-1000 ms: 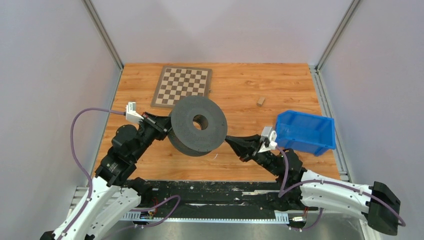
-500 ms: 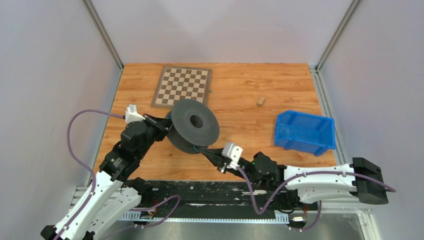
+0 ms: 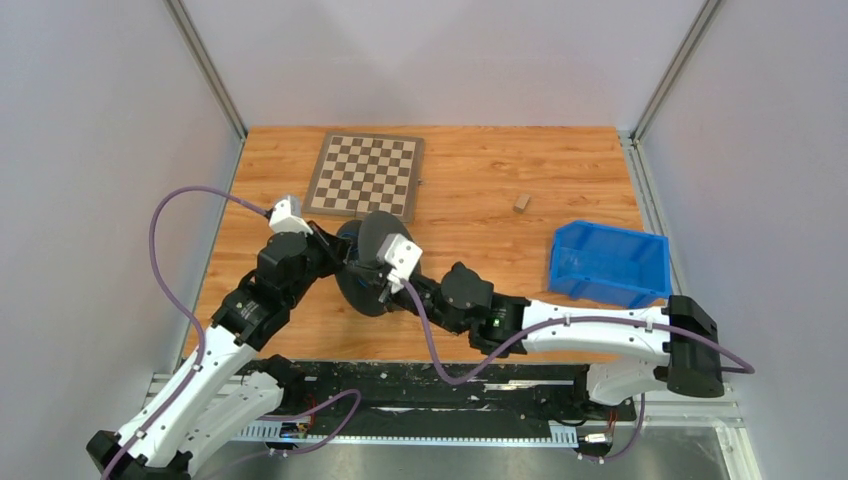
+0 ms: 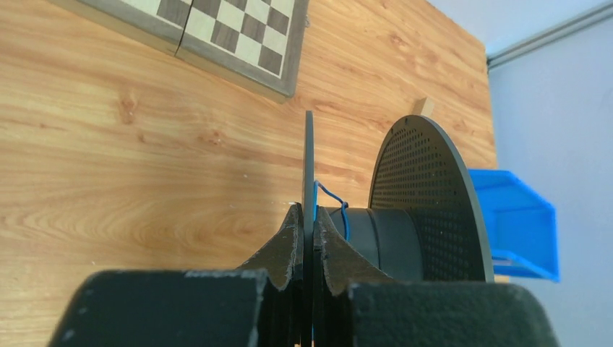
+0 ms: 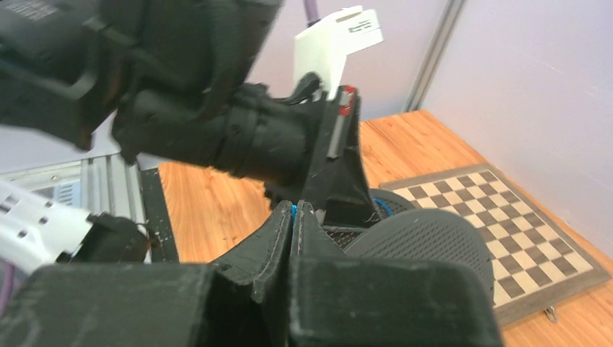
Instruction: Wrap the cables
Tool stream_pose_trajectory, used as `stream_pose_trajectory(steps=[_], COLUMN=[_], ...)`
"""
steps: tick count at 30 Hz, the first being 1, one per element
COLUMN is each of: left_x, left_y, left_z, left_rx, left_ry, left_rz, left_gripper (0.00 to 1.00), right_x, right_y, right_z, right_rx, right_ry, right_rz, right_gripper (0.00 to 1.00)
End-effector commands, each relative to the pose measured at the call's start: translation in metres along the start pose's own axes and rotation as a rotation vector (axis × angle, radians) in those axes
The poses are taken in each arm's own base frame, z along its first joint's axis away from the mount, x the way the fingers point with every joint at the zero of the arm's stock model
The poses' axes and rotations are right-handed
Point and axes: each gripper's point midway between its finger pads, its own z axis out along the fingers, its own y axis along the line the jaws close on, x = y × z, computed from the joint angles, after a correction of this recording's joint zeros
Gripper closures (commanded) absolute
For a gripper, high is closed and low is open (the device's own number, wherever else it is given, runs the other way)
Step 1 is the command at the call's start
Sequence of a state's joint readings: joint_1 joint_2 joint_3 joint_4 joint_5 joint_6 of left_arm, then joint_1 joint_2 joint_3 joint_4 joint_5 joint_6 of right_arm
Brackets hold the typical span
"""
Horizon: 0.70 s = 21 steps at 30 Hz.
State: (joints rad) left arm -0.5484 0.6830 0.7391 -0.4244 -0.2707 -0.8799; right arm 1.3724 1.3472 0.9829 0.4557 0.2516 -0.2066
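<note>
Now that the right arm [image 3: 590,325] has swung from the spool's right flank round its near side, the right gripper [image 5: 293,210] sits close against the left gripper [image 4: 309,220], whose dark body fills the view just beyond the right fingertips. The spool [image 3: 362,272] has turned with the move. A second ago its perforated face looked up at the top camera; now it stands at a slant. The left gripper is clamped on the thin near flange, with the hub and far flange just past its fingertips. The right gripper is pinched tight on the cable [image 4: 332,196], a sliver of blue showing between its tips. More of that thin blue strand lies on the hub just ahead of the left fingers. The sweep probably carries the cable part of a turn round the hub, so winding seems under way, with few turns laid.
</note>
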Motion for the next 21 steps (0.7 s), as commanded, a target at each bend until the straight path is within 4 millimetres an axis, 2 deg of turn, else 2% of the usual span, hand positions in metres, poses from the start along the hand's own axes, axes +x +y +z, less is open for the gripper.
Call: stream_pose_trajectory(steps=[1, 5, 6, 11, 14, 18, 21], left_x=[-0.022, -0.018, -0.022, -0.019, -0.018, -0.019, -0.018], left_y=[-0.025, -0.024, -0.031, -0.034, -0.042, -0.051, -0.050], left_z=[-0.001, 0.000, -0.003, 0.001, -0.003, -0.009, -0.010], left_rx=[0.132, 0.190, 0.235, 0.282, 0.349, 0.433, 0.458], left_ry=[-0.087, -0.127, -0.153, -0.176, -0.208, -0.273, -0.312], left_rz=[0.184, 0.253, 0.260, 0.397, 0.467, 0.578, 0.645], left_gripper=[1.00, 1.00, 1.00, 1.00, 1.00, 1.00, 1.00], right_x=[-0.003, 0.007, 0.011, 0.035, 0.051, 0.073, 0.086], right_y=[-0.022, -0.050, -0.056, -0.081, -0.094, -0.119, -0.134], right_z=[0.016, 0.028, 0.032, 0.043, 0.047, 0.039, 0.027], right_rx=[0.076, 0.177, 0.195, 0.263, 0.281, 0.329, 0.342], right_ry=[0.058, 0.085, 0.096, 0.180, 0.228, 0.259, 0.279], right_rz=[0.151, 0.322, 0.343, 0.456, 0.555, 0.733, 0.822], right_gripper=[1.00, 1.00, 1.00, 1.00, 1.00, 1.00, 1.00])
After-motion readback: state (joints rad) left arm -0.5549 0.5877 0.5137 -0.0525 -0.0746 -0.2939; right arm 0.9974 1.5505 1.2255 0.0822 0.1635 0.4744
